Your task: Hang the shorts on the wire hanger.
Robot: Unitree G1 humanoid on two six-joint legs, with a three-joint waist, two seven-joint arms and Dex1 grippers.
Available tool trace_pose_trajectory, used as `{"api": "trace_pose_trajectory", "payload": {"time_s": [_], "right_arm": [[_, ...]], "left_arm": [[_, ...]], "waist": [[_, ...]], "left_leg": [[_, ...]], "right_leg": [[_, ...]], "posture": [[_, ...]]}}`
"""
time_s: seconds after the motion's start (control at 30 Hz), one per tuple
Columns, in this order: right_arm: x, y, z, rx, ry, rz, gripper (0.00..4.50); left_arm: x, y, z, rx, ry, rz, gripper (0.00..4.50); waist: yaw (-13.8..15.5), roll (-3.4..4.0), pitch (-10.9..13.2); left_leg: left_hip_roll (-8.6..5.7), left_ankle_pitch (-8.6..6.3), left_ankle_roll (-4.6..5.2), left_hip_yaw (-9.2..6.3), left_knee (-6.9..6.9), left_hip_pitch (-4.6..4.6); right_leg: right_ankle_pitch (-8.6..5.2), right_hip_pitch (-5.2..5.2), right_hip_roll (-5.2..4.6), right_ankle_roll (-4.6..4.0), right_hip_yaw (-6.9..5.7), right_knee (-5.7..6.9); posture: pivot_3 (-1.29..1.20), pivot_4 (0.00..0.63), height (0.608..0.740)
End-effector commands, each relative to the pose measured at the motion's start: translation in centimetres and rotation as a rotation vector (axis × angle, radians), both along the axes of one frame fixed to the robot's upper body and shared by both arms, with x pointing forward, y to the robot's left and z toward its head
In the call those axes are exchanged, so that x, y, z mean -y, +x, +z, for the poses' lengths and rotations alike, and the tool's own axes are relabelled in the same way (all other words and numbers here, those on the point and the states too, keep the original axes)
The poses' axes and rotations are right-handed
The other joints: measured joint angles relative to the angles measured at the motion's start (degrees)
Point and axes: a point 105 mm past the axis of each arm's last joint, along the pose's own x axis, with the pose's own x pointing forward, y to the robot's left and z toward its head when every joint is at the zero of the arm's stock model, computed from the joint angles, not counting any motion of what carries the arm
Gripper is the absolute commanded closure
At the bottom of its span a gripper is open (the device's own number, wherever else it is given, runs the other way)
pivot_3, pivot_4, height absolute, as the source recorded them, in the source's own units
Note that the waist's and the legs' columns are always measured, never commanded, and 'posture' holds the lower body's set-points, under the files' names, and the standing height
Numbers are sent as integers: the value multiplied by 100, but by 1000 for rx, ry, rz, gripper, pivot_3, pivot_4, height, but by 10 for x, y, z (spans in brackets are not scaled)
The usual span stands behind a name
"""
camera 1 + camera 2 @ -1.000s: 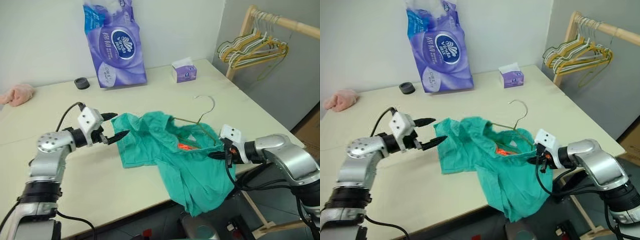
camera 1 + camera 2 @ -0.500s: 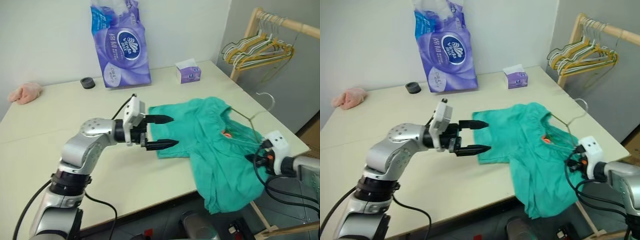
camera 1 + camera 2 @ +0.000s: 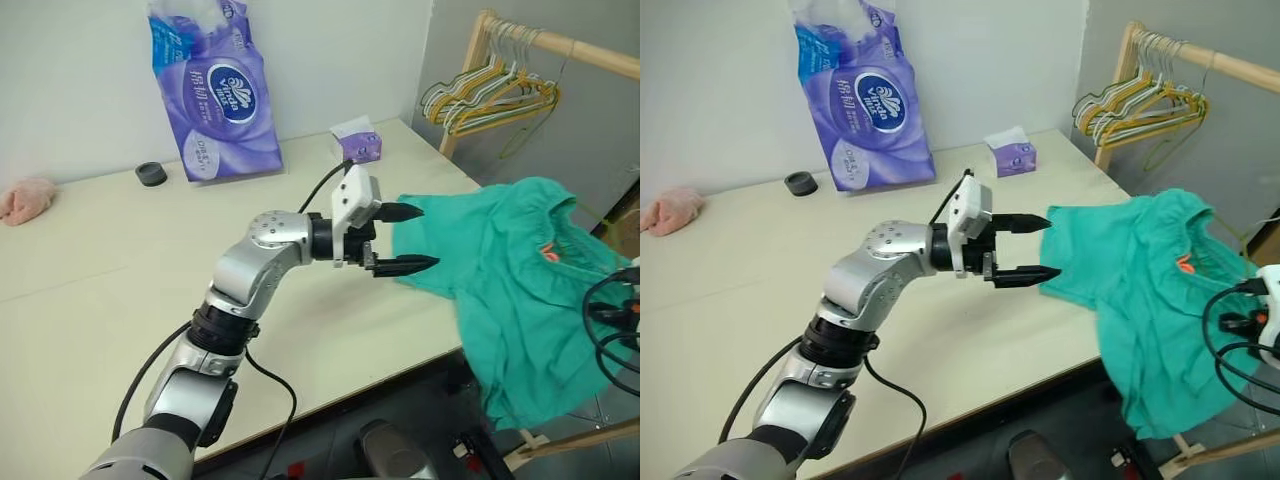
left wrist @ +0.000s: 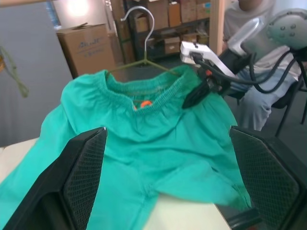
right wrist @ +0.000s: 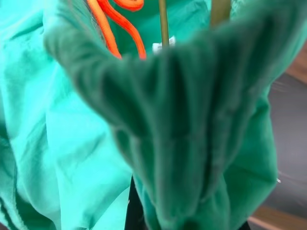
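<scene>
A: Left wrist view gives the best read. The shorts (image 4: 144, 139) hang with the waistband up and the wire hanger (image 4: 144, 57) rising out of it, hook on top. The right gripper (image 4: 196, 96) has its fingers pressed together, pinching the waistband at one side, probably with the wire inside the pinch, though I cannot tell for sure.

B: And the rest of the cloth?

A: In the head views one leg lies on the corner of the table (image 3: 120, 270), and the bulk drapes off the edge toward the right arm. The left gripper (image 3: 1040, 247) points level at that near leg, fingers spread wide, one tip above the hem, one just at it, nothing held.

B: So the left side is the step in hand?

A: No, the right arm is carrying the hung shorts away to the right. The left gripper has nothing more to take, neither the waistband nor the leg hem. Both shoulders of the wire are already inside the gathered elastic.

B: Risks?

A: Pulling hard could drag the waistband out of the right pinch, or tip the hanger. Keep the right grip fixed and the pull gentle.
</scene>
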Motion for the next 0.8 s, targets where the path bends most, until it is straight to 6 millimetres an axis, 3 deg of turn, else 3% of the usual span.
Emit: {"api": "trace_pose_trajectory", "payload": {"time_s": [0.03,0.2,0.43,0.6,0.8], "right_arm": [[26,-5,24,67,-82,-82,4500],[52,-14,28,66,-147,-161,4500],[52,17,89,225,-257,-124,4500],[64,30,110,273,-306,-150,4500],[88,48,120,290,-259,-214,4500]], "left_arm": [[10,1,16,80,-26,-1,209],[20,4,29,100,-57,-1,209],[40,7,49,150,-92,10,209],[48,7,50,173,-90,22,209],[56,2,54,208,-99,23,209]], "waist": [[-44,2,7],[-180,-11,35],[-447,42,135],[-492,-22,200],[-545,21,334]], "left_leg": [[0,-1,2,6,-2,2],[0,-5,6,12,-10,3],[-32,-26,37,70,-10,26],[-27,-45,66,94,-15,61],[-32,-71,69,143,-9,116]], "right_leg": [[-1,0,0,1,5,-1],[-8,3,0,12,6,-12],[-25,20,-27,43,33,-20],[-33,40,-22,56,90,-19],[-25,114,-31,71,135,-82]], "posture": [[-580,112,740],[-583,117,740],[-592,136,740],[-580,148,740],[-560,161,740]]}}
